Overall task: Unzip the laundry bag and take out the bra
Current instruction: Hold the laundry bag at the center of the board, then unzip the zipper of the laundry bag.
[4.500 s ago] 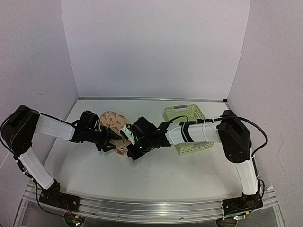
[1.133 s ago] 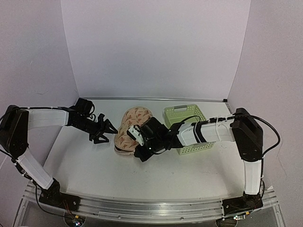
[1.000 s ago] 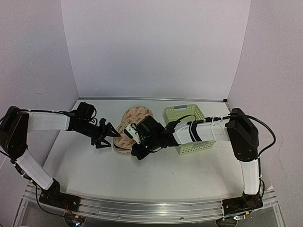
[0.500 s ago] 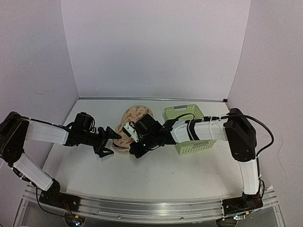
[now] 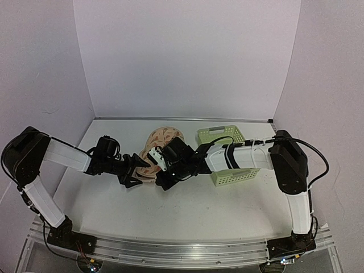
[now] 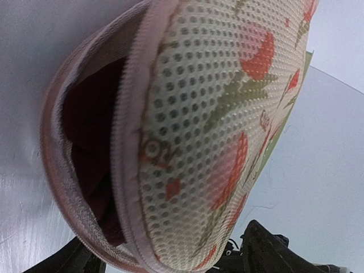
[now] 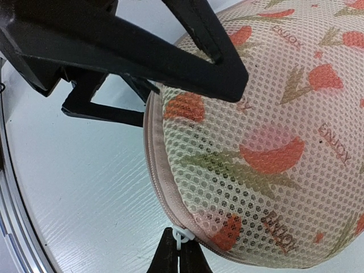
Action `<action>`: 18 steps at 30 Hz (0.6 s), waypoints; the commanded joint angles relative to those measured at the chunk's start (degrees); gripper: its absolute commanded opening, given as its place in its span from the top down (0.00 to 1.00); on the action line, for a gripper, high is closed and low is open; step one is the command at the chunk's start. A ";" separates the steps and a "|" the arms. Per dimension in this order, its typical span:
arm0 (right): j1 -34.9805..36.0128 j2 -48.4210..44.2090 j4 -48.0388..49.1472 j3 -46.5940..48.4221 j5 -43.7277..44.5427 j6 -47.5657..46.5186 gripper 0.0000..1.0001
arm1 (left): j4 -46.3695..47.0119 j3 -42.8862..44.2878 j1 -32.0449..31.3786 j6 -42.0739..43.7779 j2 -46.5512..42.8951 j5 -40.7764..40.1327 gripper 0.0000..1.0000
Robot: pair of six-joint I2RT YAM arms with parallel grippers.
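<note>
**A:** so why was the laundry bag (image 5: 159,149) being crowded from two sides like that? It was parked just beside the green basket (image 5: 219,132), on the side facing the left arm.

**B:** looks like a zip job in progress. The zipper pull (image 7: 180,235) was pinched by the right end effector (image 7: 178,257), with the jaws closed tight on that little white tab. That was low on the bag's rim, on the side nearer the basket. Held that way, the slider could be dragged round the seam, or so it's guessed.

**A:** and how far had the zip been undone?

**B:** partly, at least. A gap along the seam was shown in the left wrist view. The bra (image 6: 91,131) could be made out through it, dark maroon and tucked inside the bag, so just as near the basket as the bag was. It hadn't been pulled out yet.

**A:** left end effector (image 5: 138,170)?

**B:** spread wide, nothing gripped. It was aimed at the bag's open end, opposite the basket, with one finger over the printed shell and the other lower down. Whether the fabric was actually touched can't be told. It was probably lined up so the shell could be steadied or the bra reached.
</note>
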 commanded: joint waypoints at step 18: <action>0.15 -7.33 4.06 -7.49 -2.52 -0.92 1.00 | 5.28 4.20 0.70 1.02 2.74 2.86 1.00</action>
